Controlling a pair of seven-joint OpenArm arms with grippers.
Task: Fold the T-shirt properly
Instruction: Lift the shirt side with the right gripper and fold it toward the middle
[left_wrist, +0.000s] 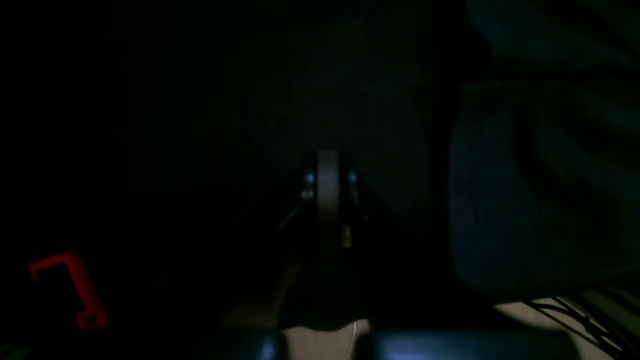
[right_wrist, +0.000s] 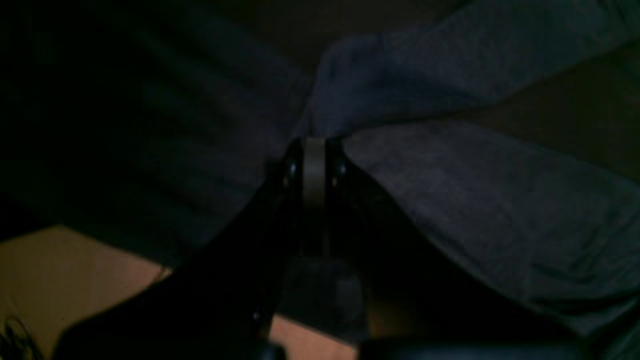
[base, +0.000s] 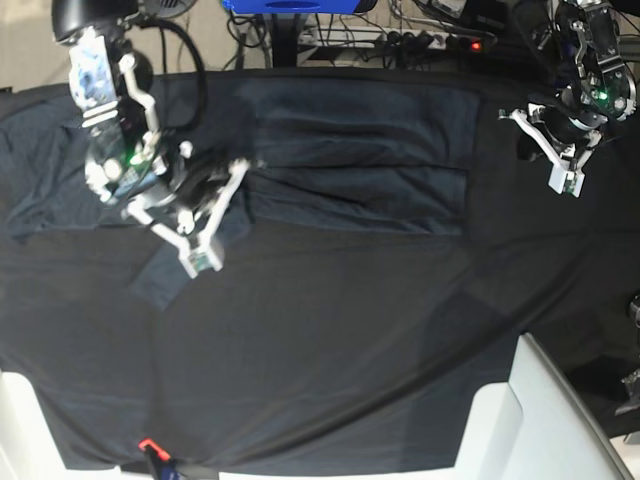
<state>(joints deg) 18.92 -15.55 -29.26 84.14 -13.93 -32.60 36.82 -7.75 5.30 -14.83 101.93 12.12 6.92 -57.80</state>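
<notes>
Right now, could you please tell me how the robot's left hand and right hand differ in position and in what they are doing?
The right hand sits over the charcoal-grey knit T-shirt with a bunch of its fabric pinched at its tips; the left hand is shut on nothing. In the base view the right hand is at the shirt's edge, the left hand off the shirt over the black tablecloth. Both are shut.

From my remote station I see a black cloth (base: 330, 340) covering the whole table. At 12 o'clock beyond the table, a tangle of cables (base: 400, 30) and a power strip (base: 440, 42) with a red lamp lie on the floor, beside a blue object (base: 290, 5). At 5 o'clock a white panel (base: 545, 410) overlaps the table corner. Both wrist views are very dim; tan floor (right_wrist: 45, 270) shows below.
</notes>
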